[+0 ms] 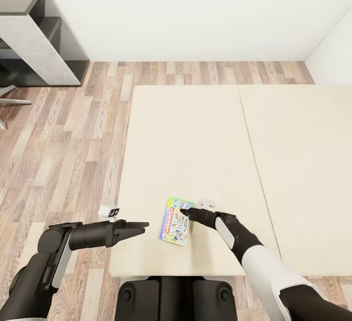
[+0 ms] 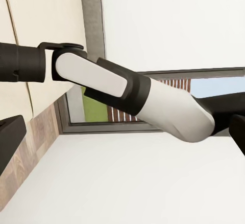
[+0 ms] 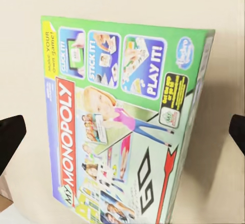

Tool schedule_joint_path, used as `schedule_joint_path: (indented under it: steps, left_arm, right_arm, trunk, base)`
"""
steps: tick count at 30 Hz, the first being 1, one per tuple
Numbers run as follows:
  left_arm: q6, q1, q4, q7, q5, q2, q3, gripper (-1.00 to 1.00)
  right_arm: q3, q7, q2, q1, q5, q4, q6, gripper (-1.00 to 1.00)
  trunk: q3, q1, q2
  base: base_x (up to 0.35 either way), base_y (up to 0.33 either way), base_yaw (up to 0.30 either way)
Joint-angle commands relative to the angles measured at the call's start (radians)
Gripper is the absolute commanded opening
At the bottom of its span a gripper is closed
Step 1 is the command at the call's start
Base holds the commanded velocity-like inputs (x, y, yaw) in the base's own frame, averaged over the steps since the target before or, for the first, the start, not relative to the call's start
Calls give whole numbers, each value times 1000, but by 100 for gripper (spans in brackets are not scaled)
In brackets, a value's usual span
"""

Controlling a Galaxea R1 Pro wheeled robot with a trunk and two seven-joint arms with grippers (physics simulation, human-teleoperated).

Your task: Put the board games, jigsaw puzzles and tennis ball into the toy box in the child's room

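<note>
Closest to the head camera, the robot's dark base sits at the foot of the wide low bed (image 1: pixel 195 145), whose plain beige mattress lies in two sections split by a seam running away from the robot, over a grey frame just visible under the near edge. Around it spreads the wood-plank floor (image 1: pixel 63 145), pale brown and grey, meeting a white wall (image 1: pixel 195 13) at the far side and a second white wall at the far right corner. A grey open shelving unit with dark compartments (image 1: pixel 39 37) stands against the far wall to the left, well apart from the bed. Both black-and-white arms reach forward: the left one stretches level over the near left corner of the mattress, its left hand (image 1: pixel 139 226) showing dark fingers spread wide apart and gripping nothing. The right hand (image 1: pixel 185 211) rests at the right edge of the flat green-edged cardboard board game with a red "Monopoly" banner (image 1: pixel 175 222), which lies flat on the near part of the left mattress section, slightly tilted; in the right wrist view the box (image 3: pixel 122 127) sits between two dark fingertips (image 3: pixel 10 137) spread wide at either side, not touching it. A small white-and-black camera is mounted on the left wrist.
</note>
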Motion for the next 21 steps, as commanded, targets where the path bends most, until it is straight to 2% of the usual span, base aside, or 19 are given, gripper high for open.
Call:
schedule_joint_path:
  steps: [1,14,21]
  left_arm:
    - [11,0,0,-4,-1,0,0,100]
    - [10,-2,0,-4,-1,2,1,100]
    - [10,-2,0,-4,-1,9,2,100]
  right_arm:
    - [2,-1,-2,1,-7,-1,-4,100]
    - [2,20,-11,13,-14,-1,-54,100]
    - [2,76,-12,17,-14,-1,-61,100]
  trunk:
    - [-1,1,-1]
    - [-1,1,-1]
    - [-1,1,-1]
  base:
    - [0,0,0]
    - [0,0,0]
    - [0,0,0]
